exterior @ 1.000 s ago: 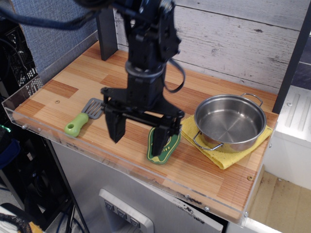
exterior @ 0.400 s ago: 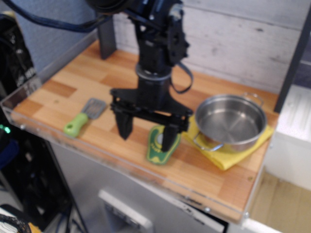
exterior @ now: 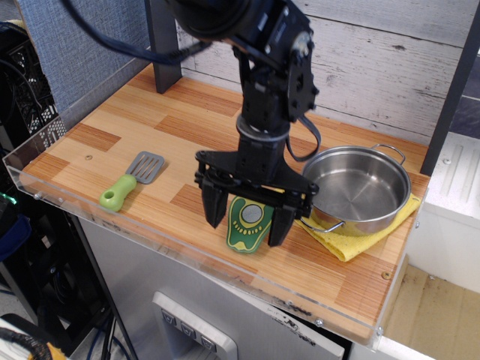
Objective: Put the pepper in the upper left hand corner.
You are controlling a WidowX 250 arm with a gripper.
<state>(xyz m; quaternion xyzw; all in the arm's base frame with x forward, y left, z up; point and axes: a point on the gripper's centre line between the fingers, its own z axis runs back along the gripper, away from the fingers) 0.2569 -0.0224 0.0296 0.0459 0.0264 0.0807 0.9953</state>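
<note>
The pepper (exterior: 248, 224) is a flat dark green half with a yellow-green outline and a pale round centre. It lies on the striped wooden tabletop near the front edge, right of the middle. My black gripper (exterior: 248, 218) hangs over it, open, with one finger on each side of the pepper. The fingertips (exterior: 215, 212) sit at about the pepper's height and do not clasp it. The upper left hand corner (exterior: 154, 84) is at the far left of the table, beside a dark post.
A green-handled grey spatula (exterior: 132, 180) lies at the front left. A steel pot (exterior: 355, 187) stands on a yellow cloth (exterior: 352, 241) at the right, close to my gripper. A clear acrylic rim (exterior: 135, 223) runs along the table's front and left edges.
My gripper has moved to the right, from beside the pepper to straddling it. The pepper, spatula and pot have not moved.
</note>
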